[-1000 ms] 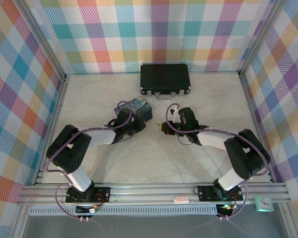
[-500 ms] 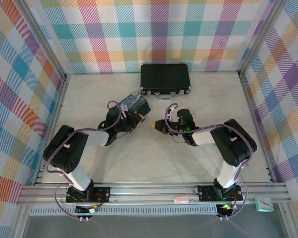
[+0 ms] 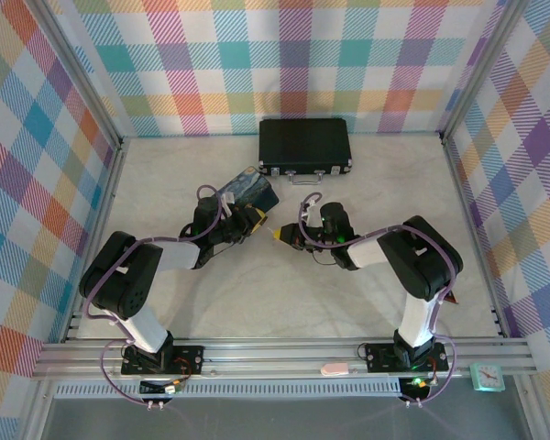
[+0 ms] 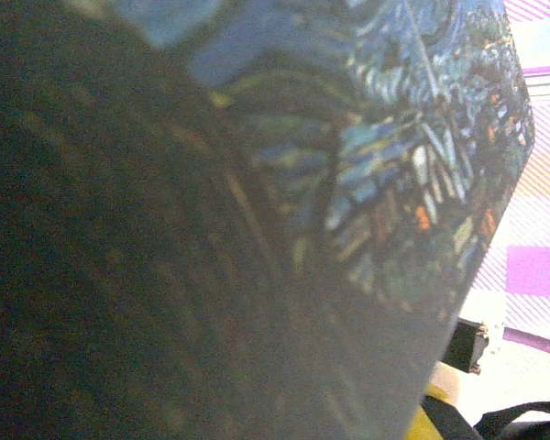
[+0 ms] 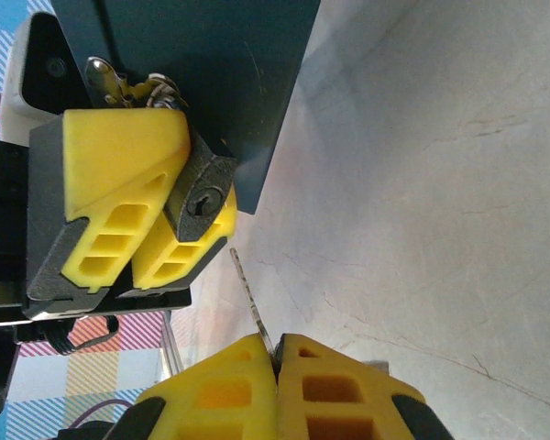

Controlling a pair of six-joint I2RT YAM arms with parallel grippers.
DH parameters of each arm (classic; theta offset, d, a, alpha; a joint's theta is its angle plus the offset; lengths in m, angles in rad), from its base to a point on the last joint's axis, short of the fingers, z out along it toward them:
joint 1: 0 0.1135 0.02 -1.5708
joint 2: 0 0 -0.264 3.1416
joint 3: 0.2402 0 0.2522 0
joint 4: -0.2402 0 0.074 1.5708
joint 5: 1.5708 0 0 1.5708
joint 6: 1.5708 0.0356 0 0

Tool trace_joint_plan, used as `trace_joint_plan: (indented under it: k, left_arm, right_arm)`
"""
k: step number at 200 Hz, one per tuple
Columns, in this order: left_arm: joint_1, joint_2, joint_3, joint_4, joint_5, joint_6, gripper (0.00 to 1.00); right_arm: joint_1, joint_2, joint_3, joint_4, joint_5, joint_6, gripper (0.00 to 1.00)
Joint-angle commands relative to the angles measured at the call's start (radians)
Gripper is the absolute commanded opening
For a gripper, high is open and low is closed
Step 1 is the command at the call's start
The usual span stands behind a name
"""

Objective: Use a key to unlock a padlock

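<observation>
The small dark padlock [image 5: 200, 197] is pinched between the yellow fingers [image 5: 119, 174] of my left gripper [image 3: 249, 217], which is shut on it. Its keyhole faces my right gripper, and its silvery shackle [image 5: 119, 84] lies against the blue painted tin [image 5: 211, 73]. My right gripper [image 5: 277, 353] is shut on the thin key [image 5: 250, 298]. The blade points up at the padlock, and its tip stops a short gap below the keyhole without touching. In the top view my right gripper [image 3: 282, 236] sits just right of the left one, mid-table. The tin [image 4: 348, 183] blocks the left wrist view.
The blue tin [image 3: 252, 190] lies tilted just behind the left gripper. A shut black briefcase [image 3: 304, 145] stands at the back centre. Bare pale table [image 3: 284, 293] lies in front of both grippers. Checked walls enclose the left, right and back sides.
My right gripper has moved left with the key, closing on the left gripper. The left gripper shifted slightly back and left, and the blue tin has tilted and moved with it.
</observation>
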Motion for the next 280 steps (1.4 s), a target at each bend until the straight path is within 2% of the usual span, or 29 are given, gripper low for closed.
trace_joint_plan:
  k: [1,122,280]
  left_arm:
    - [0.005,-0.008,-0.008,0.066,0.026,-0.008,0.00]
    - [0.005,-0.001,-0.015,0.100,0.031,-0.021,0.00]
    - [-0.016,0.022,0.019,0.071,0.010,0.013,0.00]
  right_arm:
    - [0.006,0.008,0.034,0.048,-0.017,0.008,0.00]
    - [0.013,0.062,0.084,0.091,-0.031,0.029,0.00]
    - [0.017,-0.023,0.039,0.012,-0.017,-0.016,0.00]
